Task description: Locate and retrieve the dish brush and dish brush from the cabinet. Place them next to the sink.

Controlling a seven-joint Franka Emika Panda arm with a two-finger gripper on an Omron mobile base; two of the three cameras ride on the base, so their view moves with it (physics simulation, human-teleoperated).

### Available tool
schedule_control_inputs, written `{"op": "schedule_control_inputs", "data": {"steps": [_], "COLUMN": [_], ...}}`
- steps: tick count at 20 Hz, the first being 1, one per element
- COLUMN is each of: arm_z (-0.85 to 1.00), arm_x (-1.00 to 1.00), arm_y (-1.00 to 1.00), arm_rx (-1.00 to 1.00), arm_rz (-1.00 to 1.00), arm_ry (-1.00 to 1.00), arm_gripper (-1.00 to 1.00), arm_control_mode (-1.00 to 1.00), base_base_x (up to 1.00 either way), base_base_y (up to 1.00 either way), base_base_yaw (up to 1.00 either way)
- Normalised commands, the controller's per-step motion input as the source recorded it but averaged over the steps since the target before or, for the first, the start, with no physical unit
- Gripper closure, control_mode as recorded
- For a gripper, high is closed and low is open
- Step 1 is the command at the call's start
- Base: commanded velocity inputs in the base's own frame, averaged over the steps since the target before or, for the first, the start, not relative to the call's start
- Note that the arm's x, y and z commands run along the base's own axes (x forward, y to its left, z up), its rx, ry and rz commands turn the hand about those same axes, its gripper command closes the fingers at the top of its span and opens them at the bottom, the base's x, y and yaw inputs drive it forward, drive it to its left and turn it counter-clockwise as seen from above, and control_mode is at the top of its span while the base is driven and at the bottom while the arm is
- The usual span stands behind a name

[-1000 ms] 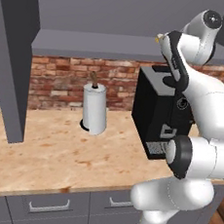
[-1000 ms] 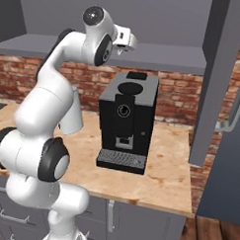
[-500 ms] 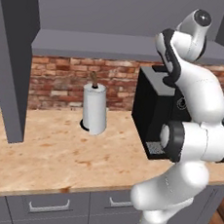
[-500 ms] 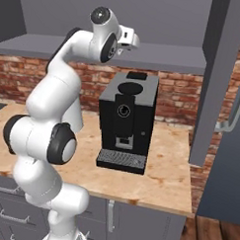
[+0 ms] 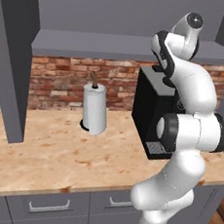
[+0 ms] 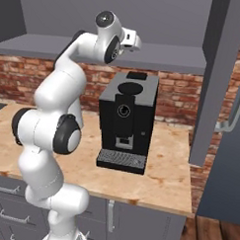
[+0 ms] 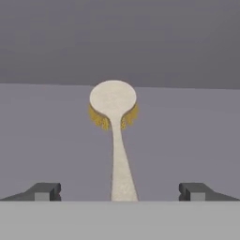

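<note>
Grey cabinet [image 7: 187, 42] shelf, approach to the cream dish brush [image 7: 116, 123].
We see the gripper [image 7: 120, 192] with its jaws wide apart and empty; the brush lies straight ahead, handle toward us, centred between the fingertips, head at the far end.

Cream dish brush [image 7: 114, 123] handle end cut off behind bottom band.

Matt cream dish brush [image 7: 113, 99]; matt grey cabinet [image 7: 187, 126]; grainy wood counter [image 5: 56, 152].

bare cabinet shelf [image 7: 187, 136] around cream brush [image 7: 116, 122], coffee machine [image 6: 127, 120] apparently close below
</note>
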Motion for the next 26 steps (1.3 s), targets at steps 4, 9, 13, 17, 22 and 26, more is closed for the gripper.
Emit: {"op": "schedule_control_inputs", "data": {"steps": [4,9,13,17,22,26], "arm_z": [-0.03,-0.01,-0.01,0.02,0.1,0.04], "arm_x": [0.09,0.0,0.0,-0.01,-0.3,-0.49], "arm_y": [0.0,0.0,0.0,0.05,0.03,0.02], "arm_rx": [0.0,0.0,0.01,0.0,0.0,0.01], "arm_rz": [0.01,0.0,0.0,0.0,-0.05,-0.08], "arm_ry": [0.0,-0.01,-0.03,0.0,0.0,0.0], "arm_gripper": [1.0,1.0,1.0,1.0,1.0,1.0], "arm_control_mode": [-1.0,-1.0,-1.0,-1.0,-1.0,-1.0], "base_base_x": [0.0,0.0,0.0,0.0,0.0,0.0], "base_base_y": [0.0,0.0,0.0,0.0,0.0,0.0], "base_base_yaw": [0.0,0.0,0.0,0.0,0.0,0.0]}}
